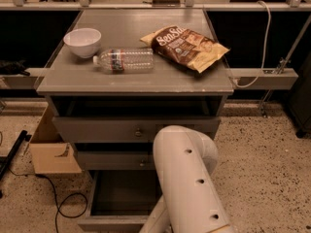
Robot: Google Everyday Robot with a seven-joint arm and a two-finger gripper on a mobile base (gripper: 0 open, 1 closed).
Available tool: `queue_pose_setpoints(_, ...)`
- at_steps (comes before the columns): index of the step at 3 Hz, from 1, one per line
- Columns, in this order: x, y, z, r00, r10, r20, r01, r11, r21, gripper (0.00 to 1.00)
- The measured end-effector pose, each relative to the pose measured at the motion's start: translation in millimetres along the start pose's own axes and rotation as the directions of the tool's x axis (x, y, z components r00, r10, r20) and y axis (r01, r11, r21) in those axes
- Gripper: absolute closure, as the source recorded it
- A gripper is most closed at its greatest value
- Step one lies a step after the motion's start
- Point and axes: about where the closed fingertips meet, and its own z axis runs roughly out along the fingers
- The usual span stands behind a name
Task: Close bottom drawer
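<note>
The bottom drawer (121, 194), the lowest of three in a grey cabinet (48, 84), stands pulled well out at the bottom of the view, its plain dark inside open to the camera and its front edge near the lower border. A thick white robot arm (192, 183) with small round holes rises in the foreground and covers the right part of this drawer. The gripper lies outside the view, beyond the lower edge where the arm runs out, so its state cannot be told. Above the open drawer sits the middle drawer (112, 160), and above that the top drawer (97, 129) with a small round knob (138, 132); the top drawer appears to sit slightly forward. On the cabinet's flat top are a white bowl (82, 41) at the left, a clear plastic bottle (124, 60) lying on its side just beside it, and a brown and yellow chip bag (187, 45) at the right. A cardboard box (51, 152) sits on the speckled floor (262, 164) left of the cabinet.
</note>
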Motion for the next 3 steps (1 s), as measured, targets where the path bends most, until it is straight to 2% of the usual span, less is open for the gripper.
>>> queue_pose_setpoints(1,40,53,14,0.999,0.013,-0.051,-0.015,0.999,-0.041,1.0)
queue_pose_setpoints(2,52,71,17,0.998,0.0,-0.07,-0.005,0.9977,-0.068,1.0)
queue_pose_setpoints(3,52,71,17,0.998,0.0,-0.07,-0.005,0.9977,-0.068,1.0)
